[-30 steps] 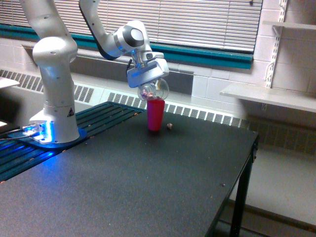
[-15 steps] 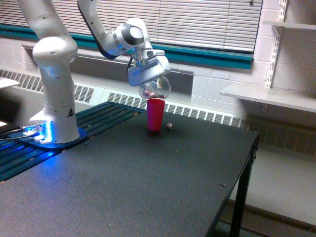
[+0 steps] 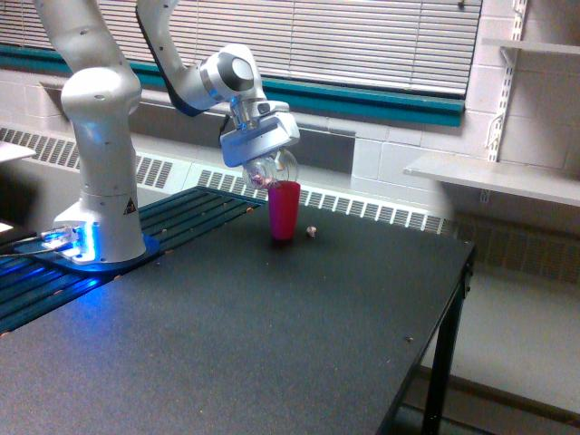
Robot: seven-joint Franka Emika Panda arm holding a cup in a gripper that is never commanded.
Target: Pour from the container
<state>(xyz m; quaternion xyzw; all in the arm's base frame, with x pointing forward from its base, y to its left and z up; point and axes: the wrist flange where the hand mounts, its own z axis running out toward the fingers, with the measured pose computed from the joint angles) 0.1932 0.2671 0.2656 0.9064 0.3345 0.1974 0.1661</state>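
The clear plastic container (image 3: 272, 168) hangs tilted just above and to the left of the pink cup's rim, with small pinkish pieces showing through its wall. My gripper (image 3: 256, 141) is shut on the container, its white fingers clamped around the upper part. The opaque pink cup (image 3: 284, 210) stands upright on the black table (image 3: 272, 344), right under the container's lower edge. One small pinkish piece (image 3: 312, 232) lies on the table just right of the cup.
The arm's white base (image 3: 98, 208) stands at the exterior view's left on a blue-lit mount. A radiator grille runs behind the table. A white shelf (image 3: 494, 177) juts from the wall at the right. The table's right edge drops off near a black leg (image 3: 438, 381).
The gripper and the container have shifted left and slightly down, from directly over the pink cup to its left rim. The cup and the loose piece stayed put.
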